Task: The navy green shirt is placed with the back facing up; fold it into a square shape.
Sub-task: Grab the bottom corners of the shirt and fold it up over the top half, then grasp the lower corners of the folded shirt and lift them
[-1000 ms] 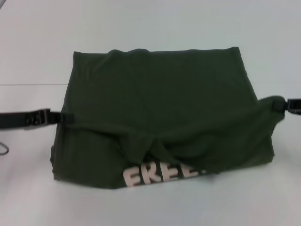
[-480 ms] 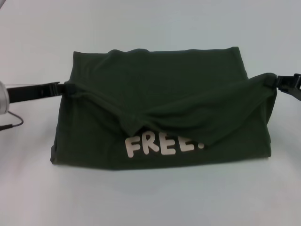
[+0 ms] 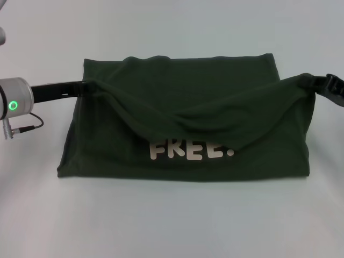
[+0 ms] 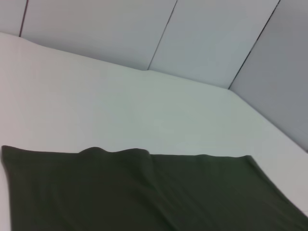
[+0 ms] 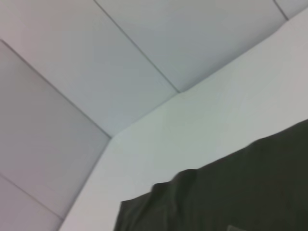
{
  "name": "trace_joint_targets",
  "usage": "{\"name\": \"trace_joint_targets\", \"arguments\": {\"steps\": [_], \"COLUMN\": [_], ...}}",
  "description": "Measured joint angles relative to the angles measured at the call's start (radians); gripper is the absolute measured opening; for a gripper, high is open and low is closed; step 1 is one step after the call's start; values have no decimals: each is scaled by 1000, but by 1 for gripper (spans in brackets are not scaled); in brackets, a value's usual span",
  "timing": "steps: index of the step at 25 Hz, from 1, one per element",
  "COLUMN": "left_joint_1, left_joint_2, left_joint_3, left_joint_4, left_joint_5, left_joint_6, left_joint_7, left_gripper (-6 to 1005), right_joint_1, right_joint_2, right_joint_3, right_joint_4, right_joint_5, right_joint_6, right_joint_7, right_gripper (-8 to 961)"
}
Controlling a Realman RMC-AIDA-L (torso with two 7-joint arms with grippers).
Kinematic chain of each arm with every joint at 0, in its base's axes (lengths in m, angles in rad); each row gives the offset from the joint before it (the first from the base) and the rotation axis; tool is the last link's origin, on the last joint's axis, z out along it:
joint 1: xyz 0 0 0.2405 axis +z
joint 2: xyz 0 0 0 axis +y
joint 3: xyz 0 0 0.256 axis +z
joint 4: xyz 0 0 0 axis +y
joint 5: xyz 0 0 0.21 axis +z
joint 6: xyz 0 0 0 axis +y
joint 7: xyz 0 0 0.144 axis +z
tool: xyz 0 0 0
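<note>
Item: navy green shirt (image 3: 183, 115), dark olive, centre of white table (image 3: 172, 226), partly folded into a wide rectangle; bottom layer flat, near edge straight, parallel to table front. Cream "FREE." lettering (image 3: 191, 151) exposed on lower layer, just below the sagging lifted edge. Upper layer: raised at both side ends, drooping in a shallow V across the middle, low point right of centre, just beside the lettering. Left gripper (image 3: 86, 87): at shirt's left edge, upper part, fingers closed on a pinch of fabric, corner held off the table; arm runs out to the left w/ silver wrist, green light (image 3: 13, 105) lit, cable below. Right gripper (image 3: 310, 83): at shirt's right edge, approx. same height, clamped on the fabric corner, cloth bunched at the tips. Wrist views: own fingers not visible in either; both show dark cloth, white table, grey wall panels (image 4: 192, 38) behind.
</note>
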Motion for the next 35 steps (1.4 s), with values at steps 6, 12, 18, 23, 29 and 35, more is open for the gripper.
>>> {"name": "trace_joint_targets", "arguments": {"steps": [6, 12, 18, 23, 29, 35], "left_joint_1": [-17, -20, -17, -14, 67, 197], "left_joint_2": [-13, -52, -76, -79, -78, -97], "left_joint_3": [10, 18, 54, 58, 157, 322], "left_joint_4": [-39, -44, -44, -38, 81, 256], "left_joint_5": [-11, -13, -13, -17, -2, 2], "left_joint_6": [-115, -201, -272, -279, -181, -73], "left_joint_7": [38, 55, 55, 51, -77, -203], "left_gripper": [44, 90, 159, 318, 626, 779], "right_joint_1": [45, 77, 86, 91, 45, -60], "right_joint_2": [7, 10, 13, 4, -4, 8], "right_joint_3": [-25, -44, -136, -145, -182, -242], "right_joint_4": [74, 117, 121, 109, 1, -207], "right_joint_5": [4, 4, 4, 3, -27, -147], "right_joint_6": [139, 246, 325, 335, 262, 111], "right_joint_7": [-73, -88, -84, -85, -4, 110], "right_gripper": [62, 79, 219, 418, 612, 745]}}
